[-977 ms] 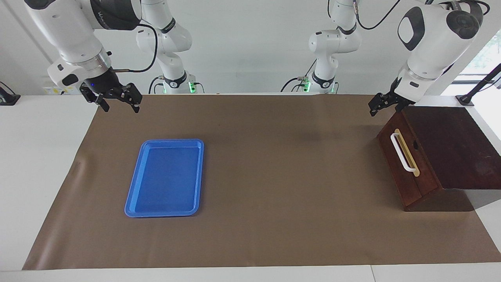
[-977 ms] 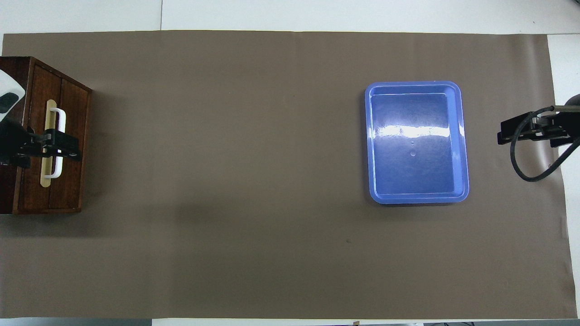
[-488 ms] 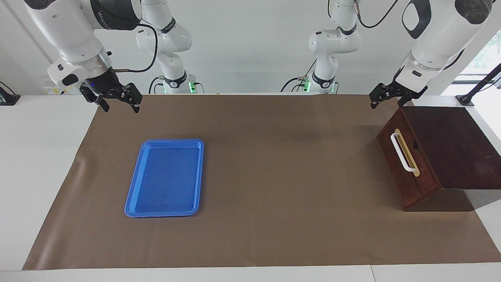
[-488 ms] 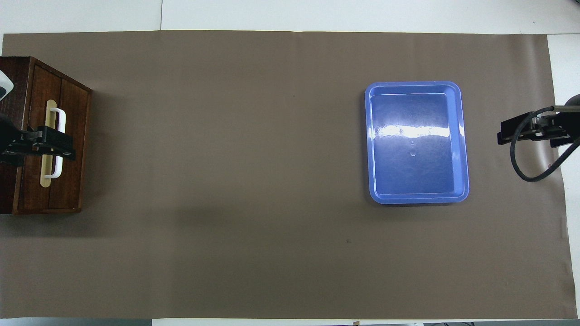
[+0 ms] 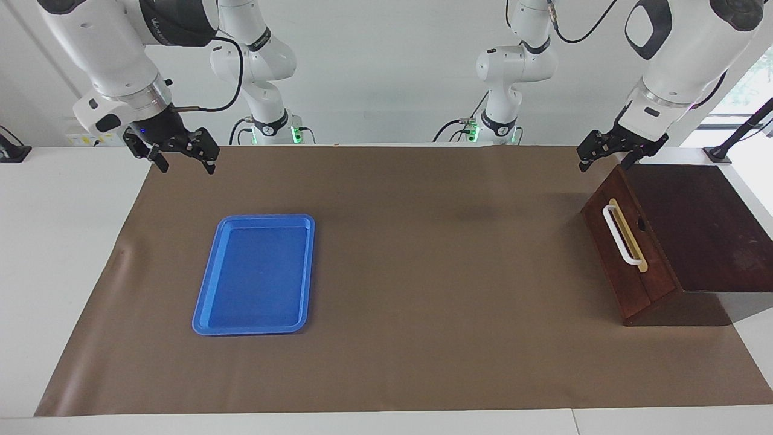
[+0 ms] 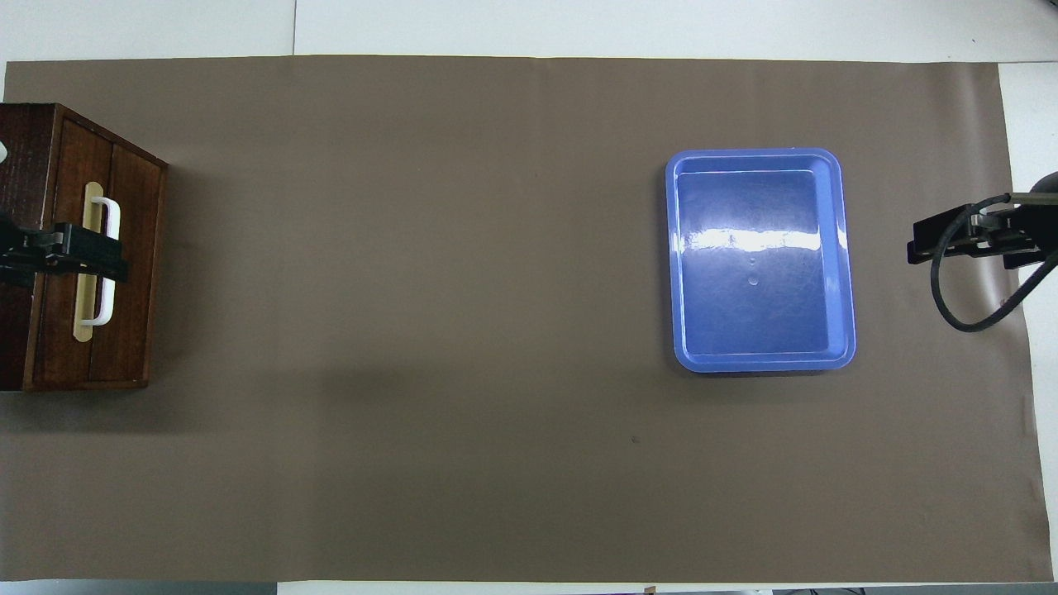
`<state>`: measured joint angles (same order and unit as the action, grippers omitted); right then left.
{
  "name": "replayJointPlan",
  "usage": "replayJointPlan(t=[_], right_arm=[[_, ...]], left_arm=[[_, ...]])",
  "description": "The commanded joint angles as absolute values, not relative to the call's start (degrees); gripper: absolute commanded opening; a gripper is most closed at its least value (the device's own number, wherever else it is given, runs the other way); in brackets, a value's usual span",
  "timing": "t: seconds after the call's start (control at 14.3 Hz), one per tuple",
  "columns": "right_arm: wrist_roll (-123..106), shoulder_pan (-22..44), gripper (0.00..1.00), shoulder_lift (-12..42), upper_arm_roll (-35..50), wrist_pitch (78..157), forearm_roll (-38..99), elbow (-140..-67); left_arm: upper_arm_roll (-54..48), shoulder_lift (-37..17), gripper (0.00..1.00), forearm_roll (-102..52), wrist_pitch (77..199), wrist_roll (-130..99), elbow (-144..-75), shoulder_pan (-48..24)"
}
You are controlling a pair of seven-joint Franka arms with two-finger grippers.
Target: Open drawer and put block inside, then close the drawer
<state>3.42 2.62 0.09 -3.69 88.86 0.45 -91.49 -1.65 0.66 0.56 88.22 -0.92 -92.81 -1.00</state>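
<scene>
The dark reddish-brown drawer (image 5: 628,266) stands shut in its wooden box (image 5: 700,223) at the left arm's end of the table. Its white bar handle (image 5: 621,235) faces the middle of the mat. My left gripper (image 5: 606,158) hangs open in the air over the middle of the box's front, touching nothing. Seen from overhead, the left gripper (image 6: 87,252) crosses the handle (image 6: 111,216) of the drawer (image 6: 132,330). My right gripper (image 5: 187,162) waits open and empty over the middle of the mat's edge at the right arm's end, and shows as the right gripper (image 6: 950,240) at the overhead view's edge. The block is out of view.
A flat blue tray (image 5: 208,314) lies with nothing in it on the brown mat (image 5: 435,290), toward the right arm's end; in the overhead view the tray (image 6: 839,248) sits mid-depth. White table (image 5: 60,254) borders the mat.
My left gripper has risen and drawn back toward the left arm's end, away from the drawer's front. The right arm, drawer and tray have not moved.
</scene>
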Motion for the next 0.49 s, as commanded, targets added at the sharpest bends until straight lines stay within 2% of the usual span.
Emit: replayJointPlan(t=[0.0, 0.42], right_arm=[[2.29, 2.11, 1.00, 0.18, -3.34, 88.42, 0.09, -91.41], [2.29, 2.11, 1.00, 0.18, -3.34, 88.42, 0.00, -91.41]], left_arm=[[-0.97, 1.58, 1.00, -0.26, 89.91, -0.09, -94.04, -1.58], [-1.05, 1.49, 1.00, -0.26, 90.09, -0.09, -93.87, -1.67]])
